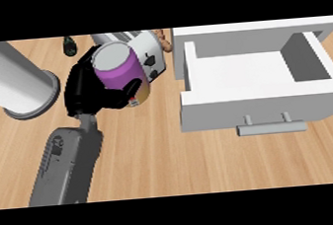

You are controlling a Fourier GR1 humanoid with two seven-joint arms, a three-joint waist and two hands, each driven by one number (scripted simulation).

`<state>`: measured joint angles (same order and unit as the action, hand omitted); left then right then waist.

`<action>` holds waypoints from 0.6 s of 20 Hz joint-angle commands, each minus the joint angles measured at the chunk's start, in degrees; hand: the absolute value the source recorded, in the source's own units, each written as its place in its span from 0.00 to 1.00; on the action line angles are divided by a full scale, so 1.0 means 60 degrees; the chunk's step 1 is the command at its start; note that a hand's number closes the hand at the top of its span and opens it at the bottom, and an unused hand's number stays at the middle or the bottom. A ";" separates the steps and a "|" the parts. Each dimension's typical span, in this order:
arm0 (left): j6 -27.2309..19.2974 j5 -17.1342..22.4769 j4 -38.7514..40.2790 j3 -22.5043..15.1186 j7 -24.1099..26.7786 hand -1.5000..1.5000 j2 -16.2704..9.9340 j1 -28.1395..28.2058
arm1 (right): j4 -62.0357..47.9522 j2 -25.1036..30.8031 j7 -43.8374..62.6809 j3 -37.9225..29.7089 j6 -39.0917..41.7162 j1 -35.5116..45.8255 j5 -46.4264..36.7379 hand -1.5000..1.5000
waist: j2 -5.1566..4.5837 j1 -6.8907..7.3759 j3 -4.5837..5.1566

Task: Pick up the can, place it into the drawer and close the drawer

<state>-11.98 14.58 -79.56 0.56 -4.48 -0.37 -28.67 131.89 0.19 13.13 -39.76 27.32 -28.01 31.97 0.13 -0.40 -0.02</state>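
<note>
- My black left hand (pixel 94 88) hides the near side of the purple can (pixel 121 68).
- The can hides much of the white toaster (pixel 150 49).
- The large grey cylinder (pixel 13 79) is cut off at left.

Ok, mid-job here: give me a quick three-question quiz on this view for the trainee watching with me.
1. True or false: the white drawer stands open.
2. What does the left hand hold? A) a bottle B) the purple can C) nothing
3. Fill in: the drawer's handle faces the view's ____ edge.

Key: 1 true; it is pulled out and its inside shows. 2 B; the fingers curl round the can, to the left of the drawer. 3 lower.
</note>
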 commanded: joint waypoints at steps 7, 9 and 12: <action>-0.1694 -0.0351 0.0626 -0.0691 -0.0934 1.00 0.0060 -0.2332 | -0.0030 -0.0026 0.0238 -0.0046 -0.0165 0.0309 -0.0080 0.00 | -0.0025 -0.0070 0.0001; -0.2008 -0.0234 0.0824 -0.0788 -0.1342 1.00 0.0061 -0.2888 | -0.0435 0.0206 0.0100 -0.0303 0.0213 0.0386 0.0267 0.00 | -0.0018 -0.0087 -0.0001; -0.2820 -0.0201 0.1322 -0.1136 -0.1408 1.00 0.0062 -0.3801 | -0.0105 -0.0027 -0.0193 0.0559 -0.0219 0.0141 -0.0294 0.00 | -0.0018 -0.0121 -0.0003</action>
<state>-24.12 13.17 -74.05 -4.25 -11.07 -0.06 -45.87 131.49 0.48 13.94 -38.86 26.56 -26.04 31.28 -0.01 -0.93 -0.02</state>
